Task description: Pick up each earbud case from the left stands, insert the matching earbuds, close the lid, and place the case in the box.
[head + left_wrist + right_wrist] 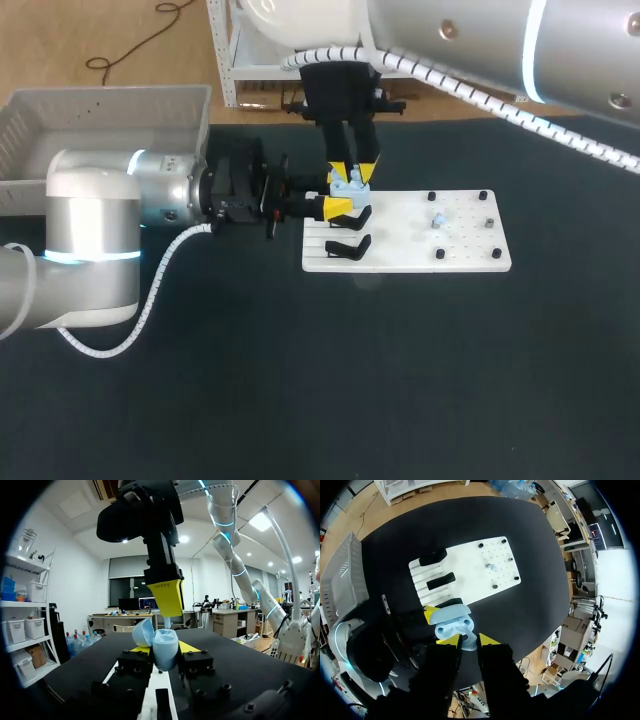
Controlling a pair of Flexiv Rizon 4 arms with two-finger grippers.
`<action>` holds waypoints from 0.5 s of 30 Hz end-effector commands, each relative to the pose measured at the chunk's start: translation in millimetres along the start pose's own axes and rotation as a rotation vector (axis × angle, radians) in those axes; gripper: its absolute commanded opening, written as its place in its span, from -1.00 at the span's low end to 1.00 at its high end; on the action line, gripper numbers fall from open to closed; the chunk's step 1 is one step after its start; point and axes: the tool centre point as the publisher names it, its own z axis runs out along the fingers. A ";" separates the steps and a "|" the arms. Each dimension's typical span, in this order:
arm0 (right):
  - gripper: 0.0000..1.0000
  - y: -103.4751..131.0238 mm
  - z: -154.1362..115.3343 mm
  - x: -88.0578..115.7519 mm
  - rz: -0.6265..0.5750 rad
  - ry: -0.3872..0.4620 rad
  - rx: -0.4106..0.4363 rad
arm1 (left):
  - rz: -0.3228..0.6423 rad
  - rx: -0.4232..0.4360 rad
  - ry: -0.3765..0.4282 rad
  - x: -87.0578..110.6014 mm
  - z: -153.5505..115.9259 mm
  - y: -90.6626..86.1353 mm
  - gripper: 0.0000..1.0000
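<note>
Over the left end of the white board (470, 262), which sits toward the desk's (400, 380) far edge, we're mid-insert. The left gripper (164, 651) comes in sideways with its fingers clamped on the light blue earbud case (451, 622), lid flipped open. The right gripper (468, 639) hangs straight above it, fingers pinching what looks like a small blue earbud (468, 643) right at the case's mouth.

So my read is that the pick is done, the first bud is going in, and closing and boxing are yet to come. Next move needs a gentle push down into the right pocket, then letting go without dragging the case out of the left grip.

Counts:
- 1 case, the one being held
- 3 black stands (441, 580), none holding another case that I can see
- 2 buds: the pinched one, plus the other earbud (438, 220) out on the board's peg area
- 1 grey box (60, 120) by the desk's far left corner, contents not visible
</note>
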 end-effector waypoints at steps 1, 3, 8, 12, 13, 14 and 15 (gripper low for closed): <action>-1.00 1.5 0.0 -1.7 -0.001 0.001 0.005 | 0.000 0.002 0.000 0.7 0.0 1.1 -1.00; -1.00 1.5 0.7 -2.3 0.000 0.002 0.007 | 0.000 0.002 0.000 0.7 0.0 1.1 -1.00; -1.00 0.5 2.4 -3.8 0.004 0.008 0.012 | 0.000 0.002 0.000 0.7 0.0 1.1 -1.00; -1.00 -0.4 4.1 -4.5 0.008 0.013 0.015 | 0.000 0.002 0.000 0.7 0.0 1.1 -1.00; -1.00 -0.6 4.3 -4.6 0.009 0.015 0.015 | 0.000 0.002 0.000 0.7 0.0 1.1 -1.00; -1.00 -0.9 4.8 -4.9 0.009 0.015 0.015 | 0.000 0.002 0.000 0.7 0.0 1.1 -1.00; -1.00 -1.3 5.5 -5.2 0.011 0.016 0.016 | 0.000 0.002 0.000 0.7 0.0 1.1 -1.00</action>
